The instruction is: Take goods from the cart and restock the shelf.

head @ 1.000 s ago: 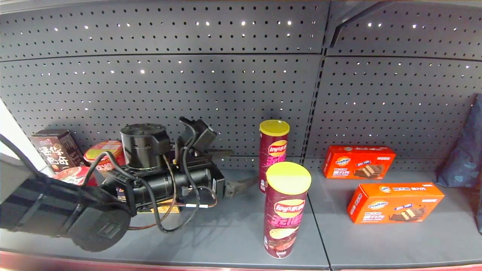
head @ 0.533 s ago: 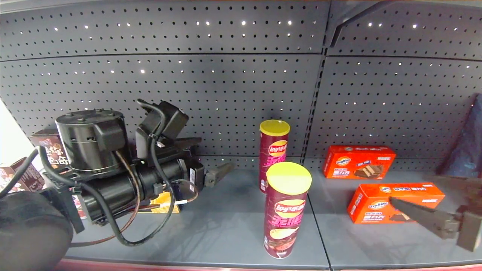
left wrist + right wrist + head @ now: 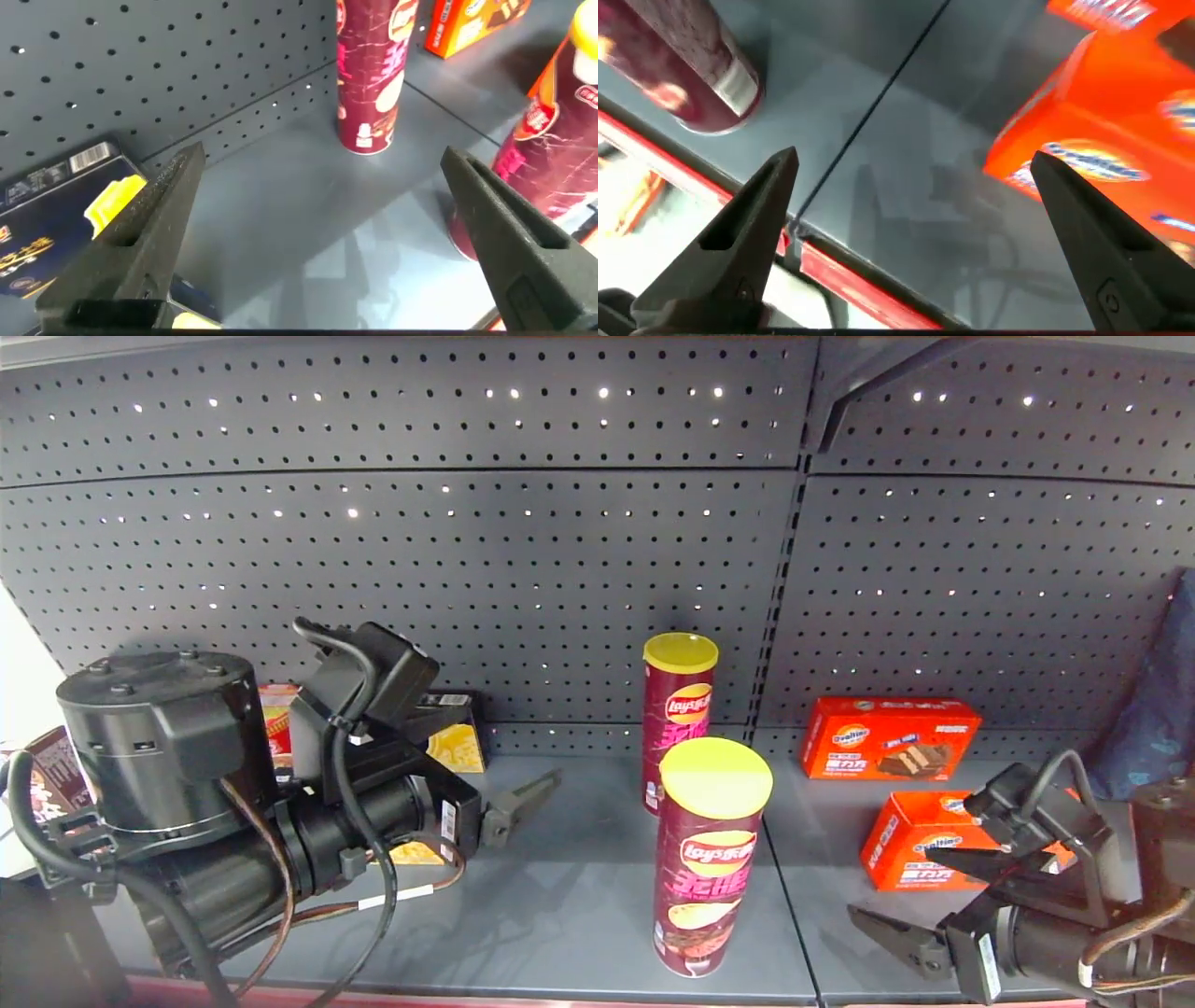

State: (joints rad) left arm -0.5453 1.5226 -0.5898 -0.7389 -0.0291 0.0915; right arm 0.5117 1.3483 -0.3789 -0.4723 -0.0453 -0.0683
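Two maroon chip cans with yellow lids stand upright mid-shelf, the front can (image 3: 711, 859) nearer the edge and the back can (image 3: 679, 709) by the pegboard. To their right lie two orange boxes, the back box (image 3: 887, 737) and the front box (image 3: 910, 835). My left gripper (image 3: 513, 747) hovers low over the shelf left of the cans, open and holding nothing (image 3: 318, 233). My right gripper (image 3: 910, 896) is open and holds nothing too, low by the shelf's front edge, in front of the front orange box (image 3: 1120, 121) and right of the front can (image 3: 687, 56).
A dark box with a yellow patch (image 3: 453, 733) stands behind my left gripper, with other snack packs (image 3: 56, 765) further left. A dark blue bag (image 3: 1162, 709) hangs at the far right. The shelf has a pegboard back (image 3: 560, 569) and a red front lip (image 3: 850, 275).
My left arm has drawn back leftward from the cans, its gripper staying open. My right arm has come in from the right, down in front of the front orange box.
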